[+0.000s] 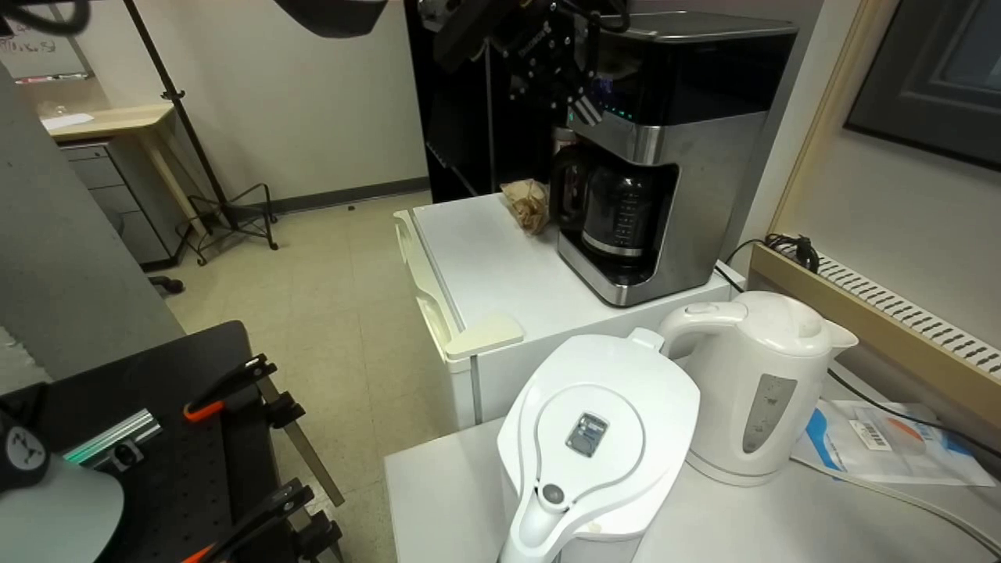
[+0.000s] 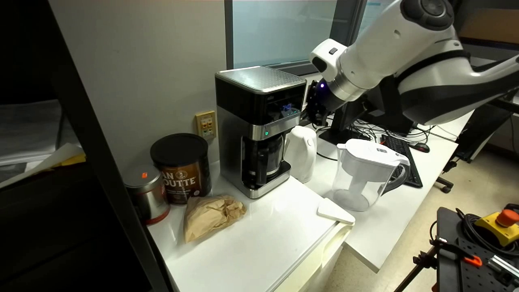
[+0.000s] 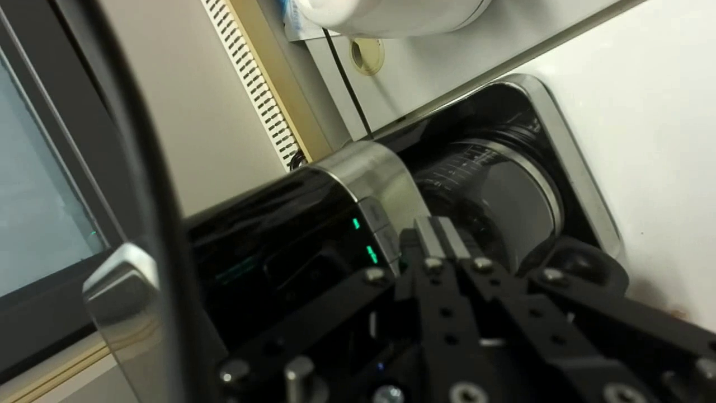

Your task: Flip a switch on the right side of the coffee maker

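Note:
The coffee maker (image 1: 708, 188) is a tall black and silver machine standing upright on a white fridge top. It also shows in an exterior view (image 2: 237, 148) and in the wrist view (image 3: 372, 168). Its dark glass carafe (image 1: 622, 207) sits inside. A row of grey buttons (image 3: 380, 226) lies along the silver band under green lights; its lower end is hidden behind the fingers. My gripper (image 3: 442, 238) is shut with its fingertips together and nothing between them. The fingertips (image 1: 588, 111) are close to the front panel. I cannot tell if they touch it.
A white kettle (image 1: 751, 391) and a white filter pitcher (image 1: 602, 438) stand beside the machine. A brown paper bag (image 2: 213, 217), a coffee can (image 2: 180, 168) and a metal canister (image 2: 146, 190) stand on its other side. A dark cabinet (image 1: 461, 133) is behind my gripper.

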